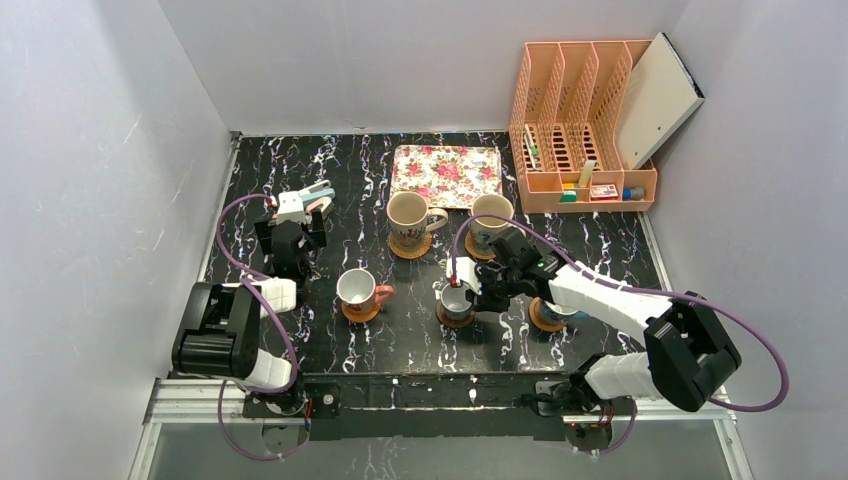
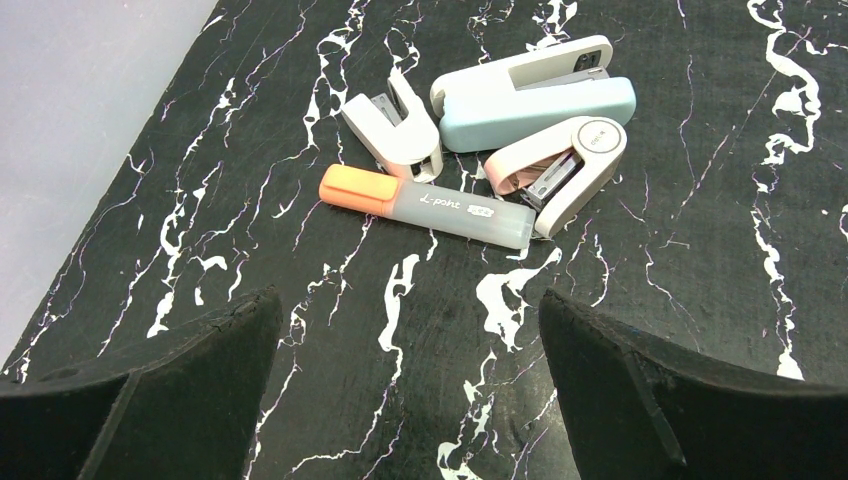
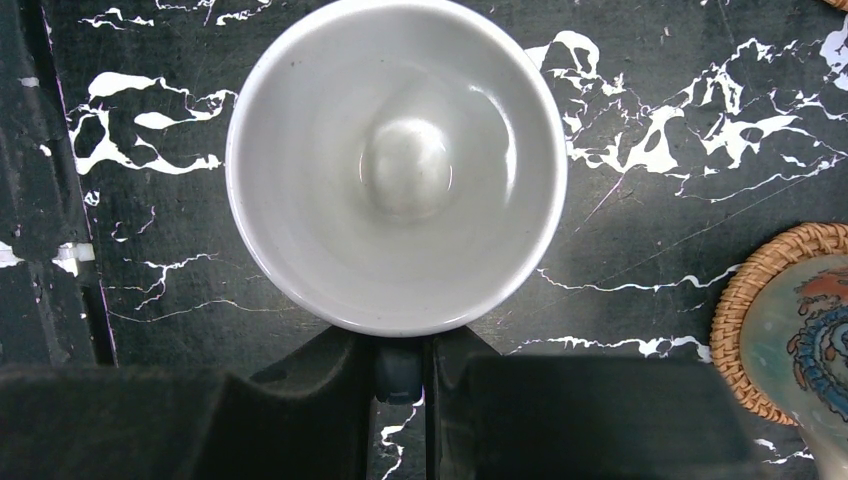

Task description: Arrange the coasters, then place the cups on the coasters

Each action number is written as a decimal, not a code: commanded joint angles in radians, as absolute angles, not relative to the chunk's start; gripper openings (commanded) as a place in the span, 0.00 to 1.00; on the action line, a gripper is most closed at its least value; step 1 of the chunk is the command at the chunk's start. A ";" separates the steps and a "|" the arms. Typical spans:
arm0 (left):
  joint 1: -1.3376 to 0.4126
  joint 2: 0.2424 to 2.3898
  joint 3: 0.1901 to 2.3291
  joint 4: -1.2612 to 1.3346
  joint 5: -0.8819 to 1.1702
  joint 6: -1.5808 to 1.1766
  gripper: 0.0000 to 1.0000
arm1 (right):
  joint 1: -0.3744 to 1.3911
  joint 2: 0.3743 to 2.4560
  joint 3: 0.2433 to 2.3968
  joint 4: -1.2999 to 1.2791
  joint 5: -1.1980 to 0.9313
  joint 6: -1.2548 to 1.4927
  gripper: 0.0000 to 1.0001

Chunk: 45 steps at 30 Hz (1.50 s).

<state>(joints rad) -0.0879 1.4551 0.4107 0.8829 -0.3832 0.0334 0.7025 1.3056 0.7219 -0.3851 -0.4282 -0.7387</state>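
My right gripper (image 3: 400,368) is shut on the blue-grey handle of the small whitish cup (image 3: 396,160), seen from straight above. In the top view this cup (image 1: 456,298) is over a dark brown coaster (image 1: 456,320), held by the right gripper (image 1: 470,290); whether they touch I cannot tell. Two cream cups (image 1: 408,214) (image 1: 491,213) stand on coasters (image 1: 410,247) (image 1: 476,250). The white cup with a reddish handle (image 1: 357,288) sits on an orange coaster (image 1: 360,313). A blue cup (image 3: 810,350) rests on a woven coaster (image 3: 750,300). My left gripper (image 2: 410,310) is open and empty.
Three staplers (image 2: 535,95) and an orange-capped highlighter (image 2: 430,208) lie just ahead of the left gripper at the far left. A floral tray (image 1: 446,175) lies at the back, with a peach desk organiser (image 1: 580,130) to its right. Grey walls enclose the table.
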 commanded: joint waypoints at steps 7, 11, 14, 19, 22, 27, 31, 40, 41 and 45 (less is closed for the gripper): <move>-0.083 1.454 0.436 0.900 -0.395 0.035 0.98 | 0.706 1.306 0.729 -0.362 -0.462 -0.756 0.18; -0.083 1.448 0.434 0.900 -0.394 0.035 0.98 | 0.707 1.306 0.730 -0.363 -0.464 -0.757 0.34; -0.083 1.452 0.436 0.900 -0.395 0.035 0.98 | 0.706 1.311 0.735 -0.371 -0.463 -0.761 0.47; -0.083 1.460 0.438 0.899 -0.394 0.035 0.98 | 0.707 1.305 0.736 -0.382 -0.462 -0.767 0.69; -0.083 1.459 0.437 0.900 -0.394 0.033 0.98 | 0.707 1.292 0.736 -0.385 -0.462 -0.768 0.80; -0.083 1.459 0.437 0.901 -0.393 0.034 0.98 | 0.707 1.259 0.740 -0.399 -0.470 -0.770 0.98; -0.083 1.461 0.439 0.899 -0.388 0.032 0.98 | 0.707 1.234 0.761 -0.413 -0.473 -0.739 0.98; -0.083 1.440 0.418 0.893 -0.271 0.072 0.98 | 0.706 1.132 0.775 -0.289 -0.359 -0.562 0.98; -0.083 1.426 0.410 0.891 -0.228 0.086 0.98 | 0.706 1.110 0.782 -0.271 -0.341 -0.529 0.98; -0.083 1.354 0.378 0.881 -0.066 0.134 0.98 | 0.707 0.993 0.787 -0.163 -0.233 -0.409 0.98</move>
<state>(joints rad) -0.0872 1.4422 0.4015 0.8810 -0.2413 0.0750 0.7025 1.1034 0.7315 -0.3225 -0.3424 -0.5594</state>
